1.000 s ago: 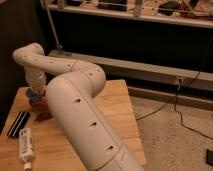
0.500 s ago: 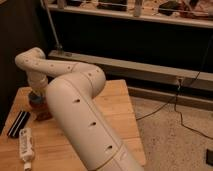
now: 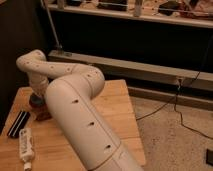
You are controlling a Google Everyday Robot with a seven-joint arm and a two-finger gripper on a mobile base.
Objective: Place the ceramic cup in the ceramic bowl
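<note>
Gripper (image 3: 38,96) hangs low over the left end of the wooden table (image 3: 117,107), gripping the bluish cup, with the reddish bowl (image 3: 43,116) just beside, toward the table's near edge, half hidden by the arm (image 3: 75,110).

Lying near the front-left edge of the wooden table (image 3: 117,105): a white bottle (image 3: 25,147). Lying just behind the bottle: a black oblong block (image 3: 17,124). Sitting behind and right of the bottle: the ceramic bowl (image 3: 43,114), with the gripper (image 3: 36,99) hanging just above.
</note>
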